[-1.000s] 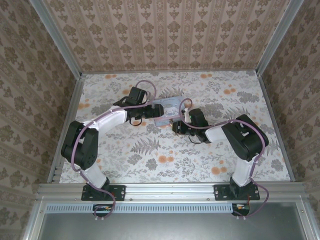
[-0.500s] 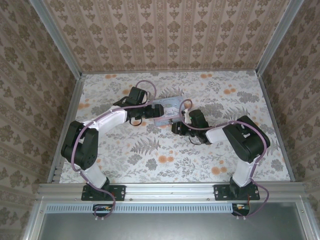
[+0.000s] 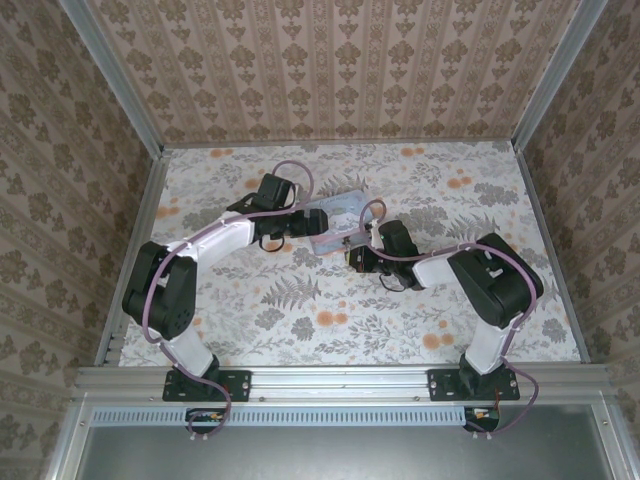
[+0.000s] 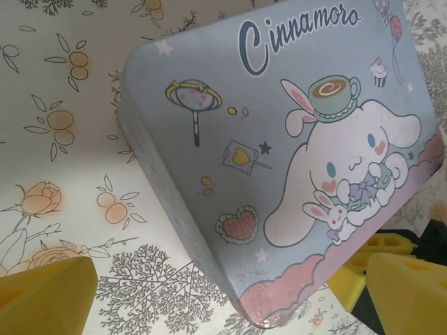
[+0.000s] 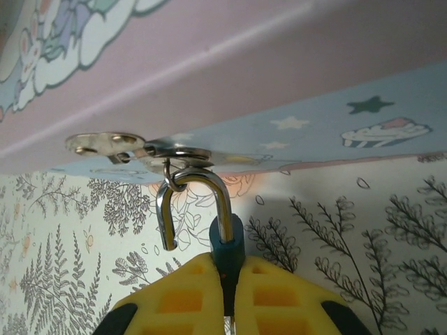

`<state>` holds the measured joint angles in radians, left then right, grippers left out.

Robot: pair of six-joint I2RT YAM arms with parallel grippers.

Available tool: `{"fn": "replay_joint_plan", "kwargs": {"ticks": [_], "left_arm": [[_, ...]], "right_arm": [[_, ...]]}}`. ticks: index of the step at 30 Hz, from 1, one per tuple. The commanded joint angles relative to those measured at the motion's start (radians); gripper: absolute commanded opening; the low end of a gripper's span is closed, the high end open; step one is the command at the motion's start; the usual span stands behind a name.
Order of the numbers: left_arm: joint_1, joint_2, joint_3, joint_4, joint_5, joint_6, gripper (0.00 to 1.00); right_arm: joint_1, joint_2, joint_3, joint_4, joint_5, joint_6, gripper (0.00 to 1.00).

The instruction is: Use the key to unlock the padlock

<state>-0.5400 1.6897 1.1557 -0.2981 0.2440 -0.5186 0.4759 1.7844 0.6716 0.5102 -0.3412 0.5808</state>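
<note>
**Right fingers clamp the padlock at the tin's hasp; the hoop looks sprung**

The table (image 3: pixel 250 320) is boxed in by papered walls (image 3: pixel 340 70) on three sides. The work sits near its middle, well apart from every edge, with broad bare surface toward the arms' bases and both sides. Both arms reach inward and meet at the pale-blue tin (image 4: pixel 279 139), so the tight spot is between the two wrists, not at the borders.

The left gripper (image 4: pixel 230 289) stands wide open, one yellow finger on each side of the tin's near corner; I cannot tell whether either touches it. The right gripper (image 5: pixel 229 279) is closed on the padlock (image 5: pixel 227 241), which hangs just under the tin's rim with its teal body pinched between the pads.

The hoop (image 5: pixel 199 180) passes through the small ring of the hasp (image 5: pixel 112 143). One leg runs into the body and the other ends free in the air beside it, so the lock reads as already open. Where the key is I cannot tell.

The step in hand looks like the last of the unlocking. The next move probably calls for a small turn and drop of the right wrist to slip the free leg out of the ring. The left fingers would likely need to close on the tin to steady it. There is open table below and behind the right gripper for drawing away, but the tin's wall is close above.
</note>
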Motion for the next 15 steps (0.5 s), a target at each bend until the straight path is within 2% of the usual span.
{"fn": "replay_joint_plan", "kwargs": {"ticks": [1, 9, 15], "left_arm": [[-0.036, -0.009, 0.051, -0.064, -0.068, 0.060, 1.00], [-0.137, 0.069, 0.156, -0.230, -0.343, 0.128, 1.00], [-0.176, 0.119, 0.204, -0.267, -0.464, 0.142, 1.00]], "right_arm": [[0.001, -0.020, -0.032, -0.125, 0.029, 0.012, 0.02], [0.001, -0.044, -0.046, -0.146, 0.036, 0.035, 0.00], [0.001, -0.056, -0.055, -0.160, 0.055, 0.049, 0.00]]}}
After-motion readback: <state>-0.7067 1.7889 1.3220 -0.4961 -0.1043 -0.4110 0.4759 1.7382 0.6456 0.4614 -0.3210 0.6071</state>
